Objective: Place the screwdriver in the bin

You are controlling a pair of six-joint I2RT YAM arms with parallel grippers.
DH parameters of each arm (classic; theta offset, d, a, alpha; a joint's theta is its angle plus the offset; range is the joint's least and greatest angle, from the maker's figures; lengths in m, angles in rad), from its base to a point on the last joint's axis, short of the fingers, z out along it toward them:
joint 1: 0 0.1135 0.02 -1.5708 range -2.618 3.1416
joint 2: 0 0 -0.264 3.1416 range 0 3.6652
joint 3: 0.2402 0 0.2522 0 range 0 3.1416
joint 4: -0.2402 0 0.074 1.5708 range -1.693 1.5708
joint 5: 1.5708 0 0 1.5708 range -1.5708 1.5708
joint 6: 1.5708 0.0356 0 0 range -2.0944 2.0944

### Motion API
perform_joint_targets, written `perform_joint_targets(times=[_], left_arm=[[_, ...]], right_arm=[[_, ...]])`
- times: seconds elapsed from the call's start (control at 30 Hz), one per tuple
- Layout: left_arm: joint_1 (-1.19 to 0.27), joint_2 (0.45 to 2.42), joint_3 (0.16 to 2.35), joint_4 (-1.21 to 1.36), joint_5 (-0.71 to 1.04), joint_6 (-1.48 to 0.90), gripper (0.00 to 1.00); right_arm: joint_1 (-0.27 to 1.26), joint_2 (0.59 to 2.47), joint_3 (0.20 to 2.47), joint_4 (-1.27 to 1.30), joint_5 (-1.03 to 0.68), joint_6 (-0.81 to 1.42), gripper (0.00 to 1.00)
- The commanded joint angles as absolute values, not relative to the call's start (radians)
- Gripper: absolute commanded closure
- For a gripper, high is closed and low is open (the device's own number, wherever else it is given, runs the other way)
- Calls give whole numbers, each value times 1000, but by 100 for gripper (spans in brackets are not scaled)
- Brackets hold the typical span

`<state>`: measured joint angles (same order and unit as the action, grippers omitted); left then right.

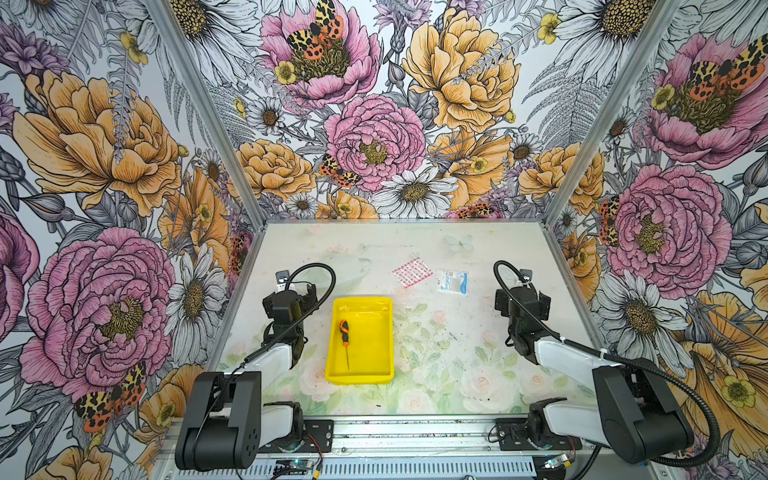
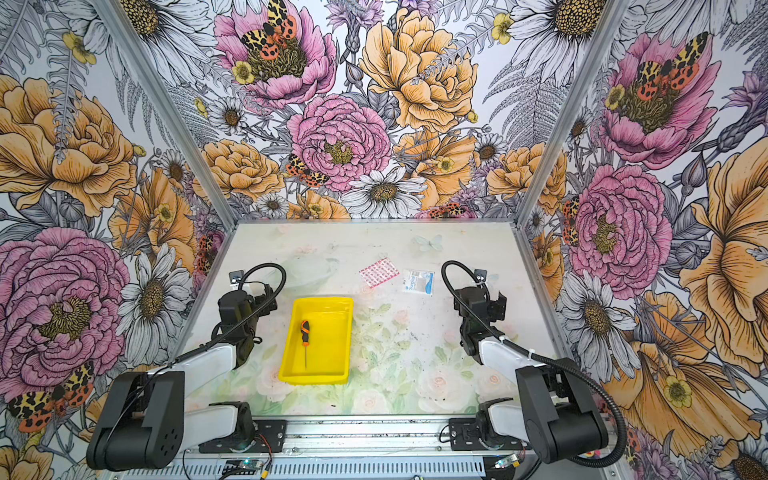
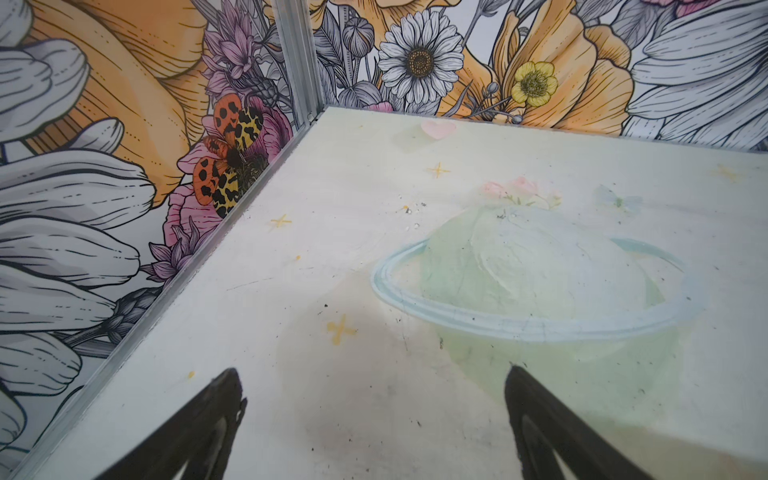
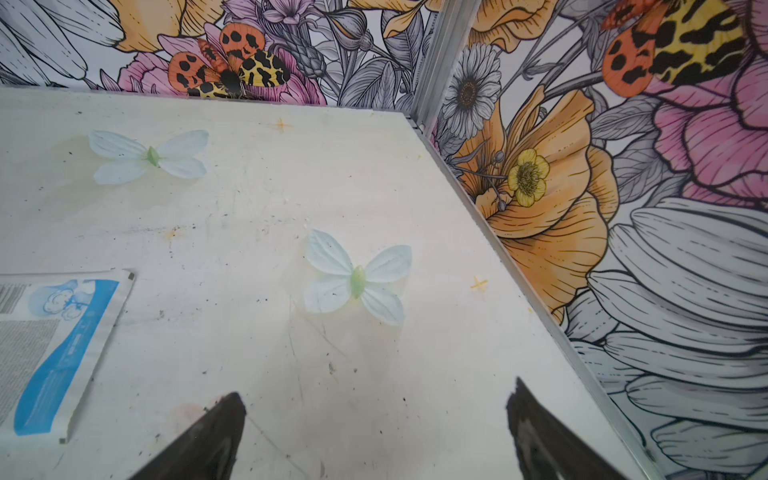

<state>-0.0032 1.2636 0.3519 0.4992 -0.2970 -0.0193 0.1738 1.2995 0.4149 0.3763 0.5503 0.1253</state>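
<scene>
Orange-handled screwdriver [image 1: 344, 338] lies flat inside the bin [image 1: 374, 357], left of the middle of the table [image 1: 457, 345], toward its front edge. It looks light and stiff, with a thin, slippery shaft, so the fat handle is the best place to hold it. Both the left gripper [image 3: 374, 374] and right gripper [image 4: 378, 388] stand open and empty.

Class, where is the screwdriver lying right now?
In both top views the screwdriver lies inside the bin, along its left side, handle toward the back wall.

Floral walls [image 1: 104, 145], aluminium corner posts [image 1: 205, 104], pale flower-printed tabletop [image 1: 457, 328]
</scene>
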Motion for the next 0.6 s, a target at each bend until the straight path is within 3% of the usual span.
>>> perform_joint_targets(times=[0.0,0.3,0.5,0.57], left_arm=[[9,1297,378,624,-269,-32,2],[1,1410,421,717,-216,-27,1],[-2,1555,375,951,-153,3,1],[-18,1542,375,930,-193,6,1]], right_arm=[[156,1332,446,477,542,93,0],[83,1421,495,547,474,139,0],[63,1433,494,582,388,107,1],[50,1457,443,711,330,91,1]])
